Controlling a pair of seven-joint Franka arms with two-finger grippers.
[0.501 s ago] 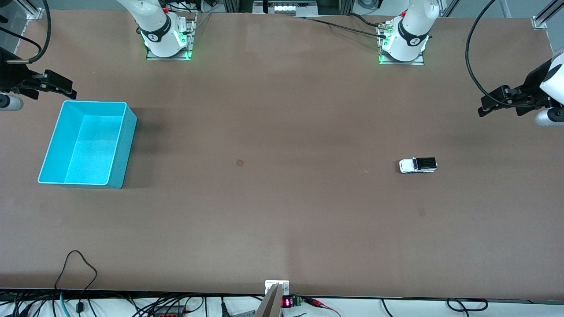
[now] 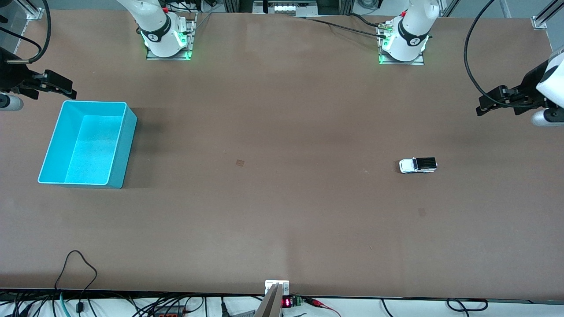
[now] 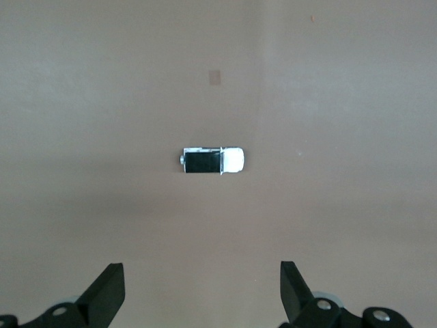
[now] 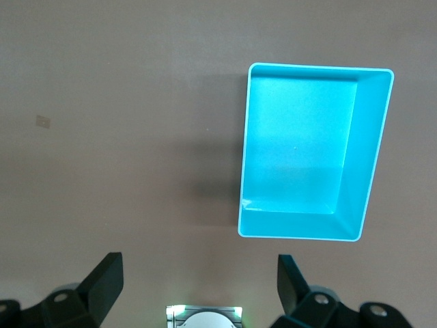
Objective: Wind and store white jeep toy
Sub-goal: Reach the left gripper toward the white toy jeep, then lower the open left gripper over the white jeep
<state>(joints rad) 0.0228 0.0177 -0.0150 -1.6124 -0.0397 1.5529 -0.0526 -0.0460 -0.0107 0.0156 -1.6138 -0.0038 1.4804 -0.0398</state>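
Note:
The white jeep toy (image 2: 417,165), with a black roof, stands on the brown table toward the left arm's end. It also shows in the left wrist view (image 3: 213,160). My left gripper (image 2: 484,107) is open and empty, up in the air over the table's edge at that end, apart from the jeep; the same gripper (image 3: 202,294) has the jeep in its wrist view. The cyan bin (image 2: 86,144) is empty at the right arm's end and shows in the right wrist view (image 4: 311,152). My right gripper (image 2: 66,90) is open and empty over the table beside the bin; its wrist view shows it (image 4: 200,292).
A small dark patch (image 2: 239,163) marks the table's middle. Another faint patch (image 2: 421,211) lies nearer the front camera than the jeep. Cables (image 2: 75,273) and a small display (image 2: 287,302) run along the table's front edge. The arm bases (image 2: 167,37) stand at the back.
My left gripper has shifted slightly downward. The jeep, the bin and the right arm have not moved.

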